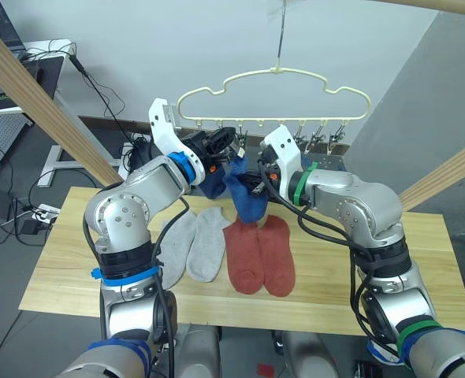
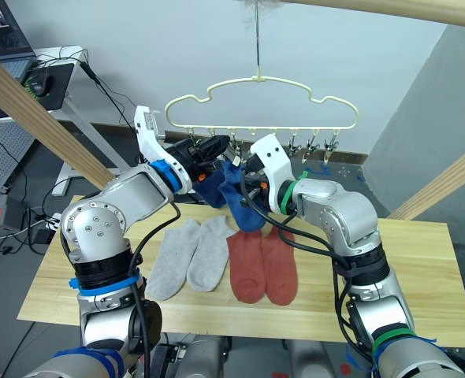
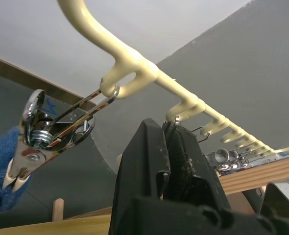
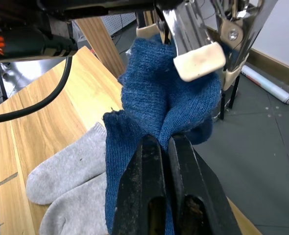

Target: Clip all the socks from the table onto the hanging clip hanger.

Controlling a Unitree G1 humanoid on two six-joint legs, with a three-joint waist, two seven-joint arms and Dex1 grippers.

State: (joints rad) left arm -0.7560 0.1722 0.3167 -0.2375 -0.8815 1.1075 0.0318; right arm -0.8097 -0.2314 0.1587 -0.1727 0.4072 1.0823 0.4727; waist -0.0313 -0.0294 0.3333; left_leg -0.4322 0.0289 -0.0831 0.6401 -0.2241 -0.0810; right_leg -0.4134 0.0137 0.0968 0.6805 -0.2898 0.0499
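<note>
The pale-yellow clip hanger (image 1: 273, 74) hangs above the table's (image 1: 67, 272) far edge. My left gripper (image 1: 231, 145) is raised to its row of clips and shut on one clip (image 3: 173, 128). One blue sock (image 1: 212, 186) hangs from a neighbouring clip (image 3: 46, 132). My right gripper (image 1: 253, 179) is shut on the second blue sock (image 4: 159, 98), holding it up against an open clip (image 4: 199, 59). Two light grey socks (image 1: 195, 244) and two rust red socks (image 1: 260, 253) lie side by side on the table.
Thick wooden poles slant on the left (image 1: 43, 106) and the right (image 1: 445, 177). Several free clips (image 1: 319, 142) hang on the hanger's right half. A desk with cables (image 1: 35, 71) stands at the back left.
</note>
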